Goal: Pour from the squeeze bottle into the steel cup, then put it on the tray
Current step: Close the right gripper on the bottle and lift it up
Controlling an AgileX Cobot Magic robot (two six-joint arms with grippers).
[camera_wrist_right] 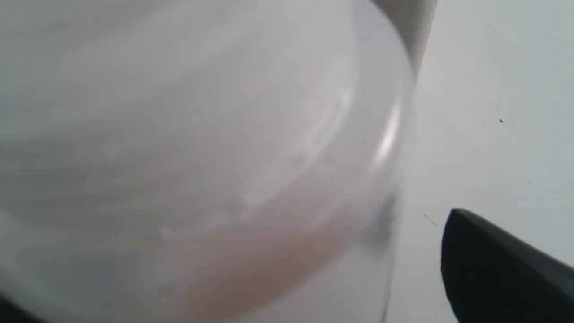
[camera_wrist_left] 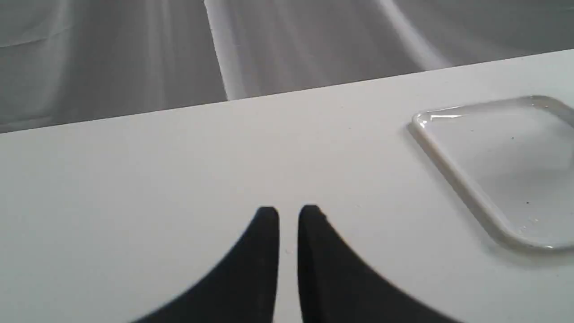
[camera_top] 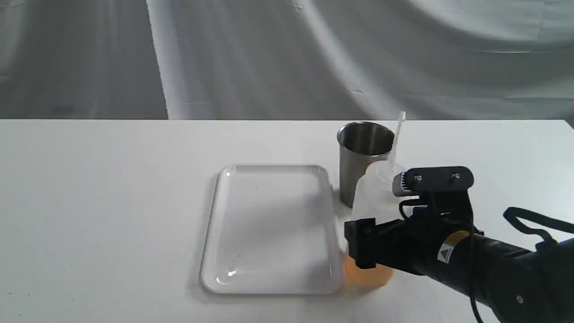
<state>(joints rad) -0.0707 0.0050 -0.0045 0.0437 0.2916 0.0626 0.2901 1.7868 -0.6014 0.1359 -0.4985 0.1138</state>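
Amber-filled squeeze bottle [camera_top: 373, 197] | upright inside right pincer [camera_top: 374, 235] | jaws spread, gap on one side

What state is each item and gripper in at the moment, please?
squeeze bottle: upright on the table, amber liquid low inside
steel cup: upright behind the bottle
tray: flat, nothing on it
right gripper: open, astride the bottle
left gripper: shut, empty

Soft, even light, faint shadows. Glare glints on the tray [camera_top: 269, 229] rim. The squeeze bottle [camera_wrist_right: 202, 157] fills the right wrist view, blurred, probably too close.
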